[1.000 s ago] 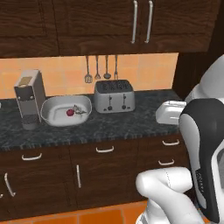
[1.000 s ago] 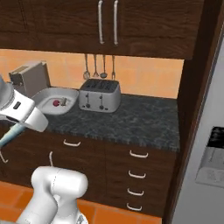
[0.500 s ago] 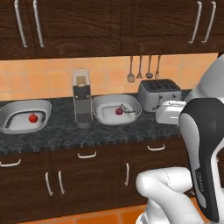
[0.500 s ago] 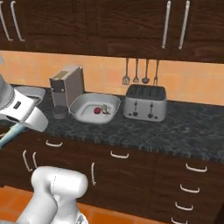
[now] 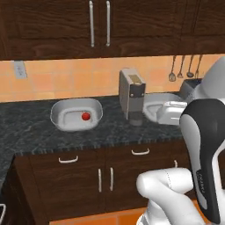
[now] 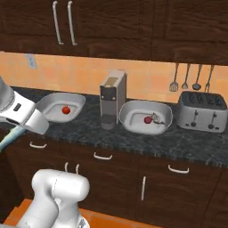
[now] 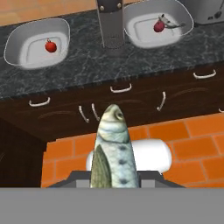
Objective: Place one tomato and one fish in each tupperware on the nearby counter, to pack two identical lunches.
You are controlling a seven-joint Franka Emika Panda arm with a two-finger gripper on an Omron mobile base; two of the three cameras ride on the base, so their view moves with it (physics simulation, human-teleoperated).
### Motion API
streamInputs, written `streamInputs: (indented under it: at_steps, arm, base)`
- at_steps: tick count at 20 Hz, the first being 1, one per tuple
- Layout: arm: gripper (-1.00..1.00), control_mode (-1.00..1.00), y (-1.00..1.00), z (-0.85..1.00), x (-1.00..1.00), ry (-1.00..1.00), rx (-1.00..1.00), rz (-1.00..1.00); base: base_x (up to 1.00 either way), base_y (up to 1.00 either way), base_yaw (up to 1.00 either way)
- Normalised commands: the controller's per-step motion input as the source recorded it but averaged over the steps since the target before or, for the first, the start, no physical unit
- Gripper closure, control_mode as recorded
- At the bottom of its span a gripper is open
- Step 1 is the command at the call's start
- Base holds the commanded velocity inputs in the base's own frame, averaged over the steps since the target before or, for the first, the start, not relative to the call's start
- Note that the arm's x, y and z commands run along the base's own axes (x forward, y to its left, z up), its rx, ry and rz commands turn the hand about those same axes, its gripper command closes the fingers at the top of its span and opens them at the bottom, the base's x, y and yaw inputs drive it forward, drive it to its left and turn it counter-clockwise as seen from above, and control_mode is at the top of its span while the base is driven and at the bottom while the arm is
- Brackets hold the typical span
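Note:
My gripper (image 7: 114, 176) is shut on a grey-green fish (image 7: 113, 146), which points up toward the counter (image 7: 78, 65) in the hand view. Two pale grey tupperware trays rest on that counter. The left tupperware (image 7: 16, 44) (image 5: 58, 115) (image 6: 48, 104) holds one red tomato (image 7: 51, 46) (image 5: 85, 116) (image 6: 66, 110). The right tupperware (image 7: 136, 34) (image 6: 128, 123) holds a tomato (image 7: 158, 26) (image 6: 147, 120) with a small fish (image 7: 169, 23) (image 6: 156, 116) beside it. In the left base view my arm hides part of the right tupperware (image 5: 154, 110).
A tall silver coffee machine (image 6: 112, 98) (image 5: 132, 94) (image 7: 111, 22) stands between the two trays. A silver toaster (image 6: 200, 111) sits at the right, below hanging utensils (image 6: 187, 75). Dark drawers (image 6: 107, 169) run under the counter, over an orange tiled floor (image 7: 175, 140).
The base has driven left along the counter, so the whole scene has slid right. The left tupperware with its tomato has come fully into both base views.

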Motion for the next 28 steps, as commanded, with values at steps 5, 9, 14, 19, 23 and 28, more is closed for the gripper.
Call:
streamInputs:
  at_steps: [5,9,14,19,23,28]
  arm:
    - [1.00,1.00,0.00,0.00,0.00,0.00,0.00,0.00]
    - [1.00,1.00,0.00,0.00,0.00,0.00,0.00,0.00]
    - [1.00,-1.00,0.03,-0.13,0.40,0.02,-0.14,-0.04]
    - [1.00,-1.00,-0.29,-0.72,1.00,0.02,-0.21,-0.05]
    - [1.00,-1.00,-0.70,-0.86,1.00,0.00,-0.01,0.08]
    - [1.00,-1.00,0.26,-0.04,1.00,0.11,0.00,0.10]
  base:
    - [0.37,1.00,-0.03]
    - [0.35,0.93,-0.05]
    - [0.52,0.23,-0.06]
    - [0.00,0.00,0.00]
    - [0.00,0.00,0.00]
    - [0.00,0.00,0.00]
